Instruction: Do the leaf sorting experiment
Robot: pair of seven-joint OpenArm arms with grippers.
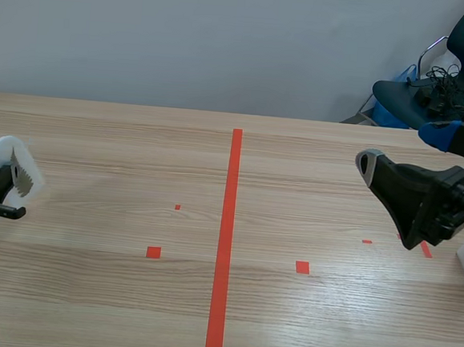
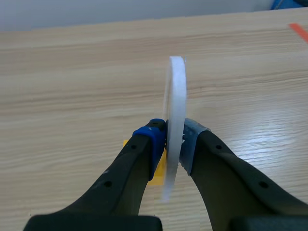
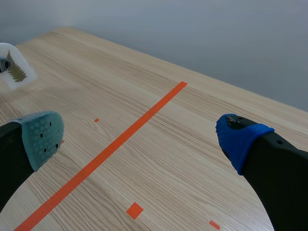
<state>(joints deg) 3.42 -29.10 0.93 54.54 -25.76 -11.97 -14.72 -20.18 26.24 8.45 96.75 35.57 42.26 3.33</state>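
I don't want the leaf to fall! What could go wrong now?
The left gripper pinches the thin leaf plate with just its pad tips, so it might slip or twist out and drop onto the table. The right gripper is open and far away, so it probably could not catch it.

Left gripper [image 2: 174, 142] was low at its side, clamped on a white card [image 2: 176, 86], while right gripper [image 3: 143, 138] hung wide open.

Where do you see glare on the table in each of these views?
Scene view: a pale sheen on the table at its near right. Left wrist view: bright glare on the wood beside the left gripper, which is shut on the white leaf card. Right wrist view: only a faint sheen under the open right gripper.
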